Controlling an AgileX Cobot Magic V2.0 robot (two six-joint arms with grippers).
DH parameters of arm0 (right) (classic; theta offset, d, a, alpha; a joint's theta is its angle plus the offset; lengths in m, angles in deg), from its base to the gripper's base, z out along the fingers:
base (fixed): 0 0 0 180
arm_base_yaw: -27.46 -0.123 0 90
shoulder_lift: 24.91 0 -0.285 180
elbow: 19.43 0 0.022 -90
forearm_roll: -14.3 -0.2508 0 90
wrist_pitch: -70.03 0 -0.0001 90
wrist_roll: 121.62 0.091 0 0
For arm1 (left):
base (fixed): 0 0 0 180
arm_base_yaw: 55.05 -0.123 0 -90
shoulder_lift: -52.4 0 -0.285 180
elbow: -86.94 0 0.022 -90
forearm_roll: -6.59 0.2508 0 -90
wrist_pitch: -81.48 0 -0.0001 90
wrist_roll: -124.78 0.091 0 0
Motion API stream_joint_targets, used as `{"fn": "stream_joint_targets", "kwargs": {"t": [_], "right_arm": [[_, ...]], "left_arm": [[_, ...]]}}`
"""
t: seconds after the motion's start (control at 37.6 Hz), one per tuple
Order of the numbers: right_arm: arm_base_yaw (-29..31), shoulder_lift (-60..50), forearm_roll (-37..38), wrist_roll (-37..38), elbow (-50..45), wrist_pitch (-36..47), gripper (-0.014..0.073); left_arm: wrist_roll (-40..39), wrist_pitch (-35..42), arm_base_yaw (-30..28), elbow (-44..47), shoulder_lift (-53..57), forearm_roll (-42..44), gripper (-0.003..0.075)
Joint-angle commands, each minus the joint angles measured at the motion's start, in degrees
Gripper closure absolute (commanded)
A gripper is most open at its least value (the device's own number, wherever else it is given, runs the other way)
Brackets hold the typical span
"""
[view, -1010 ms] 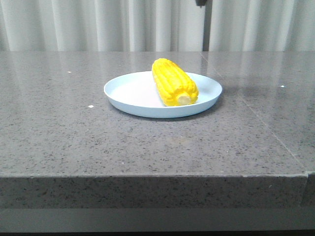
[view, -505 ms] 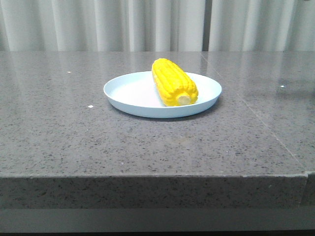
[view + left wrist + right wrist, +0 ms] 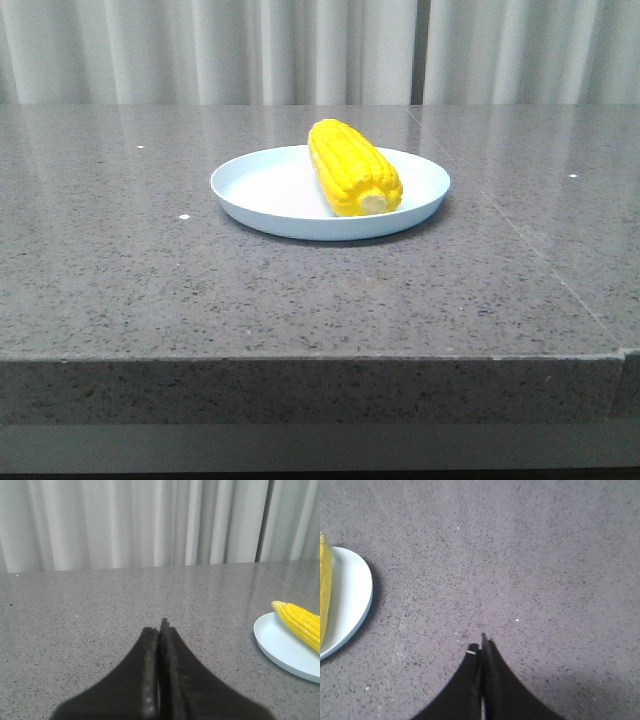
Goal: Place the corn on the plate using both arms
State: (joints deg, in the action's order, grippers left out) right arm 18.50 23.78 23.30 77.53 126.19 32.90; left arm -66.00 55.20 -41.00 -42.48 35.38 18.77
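The yellow corn (image 3: 353,166) lies on the pale blue-white plate (image 3: 262,190) at the middle of the grey table, its pale stub end toward the front. Neither gripper shows in the front view. In the left wrist view my left gripper (image 3: 161,627) is shut and empty above the table, with the plate (image 3: 280,647) and the corn (image 3: 300,622) off to one side, apart from it. In the right wrist view my right gripper (image 3: 481,644) is shut and empty, with the plate (image 3: 350,600) and a sliver of corn (image 3: 324,590) at the frame's edge.
The grey speckled stone table (image 3: 120,270) has its front edge close to the camera and a seam (image 3: 540,260) running on the right. Pale curtains (image 3: 200,50) hang behind the table.
A dark arm part at the top of the front view a second ago has left the frame, and its reflection on the right of the table has gone. Corn and plate have not moved.
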Motion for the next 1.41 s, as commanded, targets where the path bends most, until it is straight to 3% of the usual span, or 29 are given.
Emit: {"fn": "stream_joint_targets", "kwargs": {"t": [0.0,0.19,0.4,1.38], "right_arm": [[0.24,-8.93,3.36,-0.49,-5.9,8.53,0.0664],[0.24,-22.11,3.84,-0.49,-14.52,9.85,0.0664],[0.24,-30.91,3.89,-0.49,-17.6,11.18,0.0664],[0.24,-31.52,3.79,-0.49,-17.6,10.59,0.0664]], "left_arm": [[-0.71,4.43,-0.04,-1.39,-0.63,0.32,0.0741],[-0.71,4.43,-0.04,-1.39,-0.63,0.32,0.0741],[-0.71,4.43,-0.04,-1.39,-0.63,0.32,0.0741],[-0.71,4.43,-0.04,-1.39,-0.63,0.32,0.0741]]}}
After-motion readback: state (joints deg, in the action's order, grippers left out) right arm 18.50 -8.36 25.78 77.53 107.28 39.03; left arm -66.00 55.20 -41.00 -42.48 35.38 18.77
